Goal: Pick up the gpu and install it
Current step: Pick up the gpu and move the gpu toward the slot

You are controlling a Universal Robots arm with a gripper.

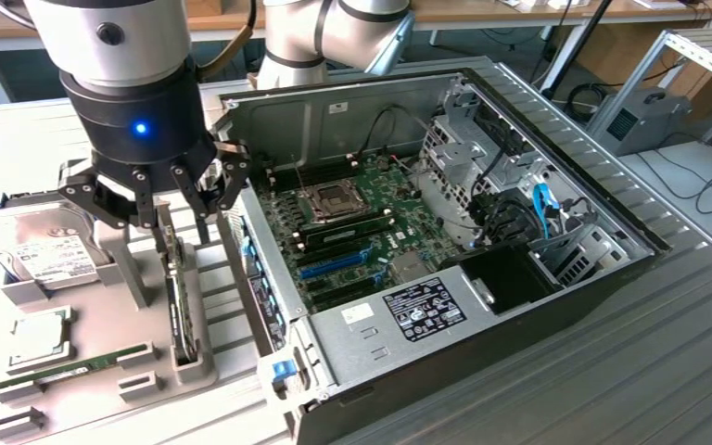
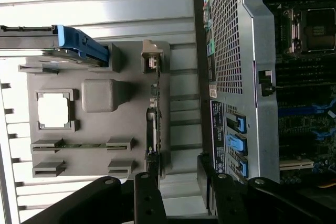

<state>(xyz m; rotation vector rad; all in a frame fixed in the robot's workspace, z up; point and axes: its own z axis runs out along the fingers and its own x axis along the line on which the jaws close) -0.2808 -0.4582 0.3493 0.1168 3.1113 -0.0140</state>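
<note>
The claw [image 1: 158,199], part open and empty, hangs just above the gpu [image 1: 181,306], which stands on edge in the grey holder [image 1: 204,375] beside the computer case [image 1: 331,116]; if off-centre over so thin an edge, a finger could strike and tip the card.

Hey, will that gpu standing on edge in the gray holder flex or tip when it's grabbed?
Probably stiff: the gpu is a thin board. Standing on edge in the gray holder, it could tip if pushed sideways.
</note>
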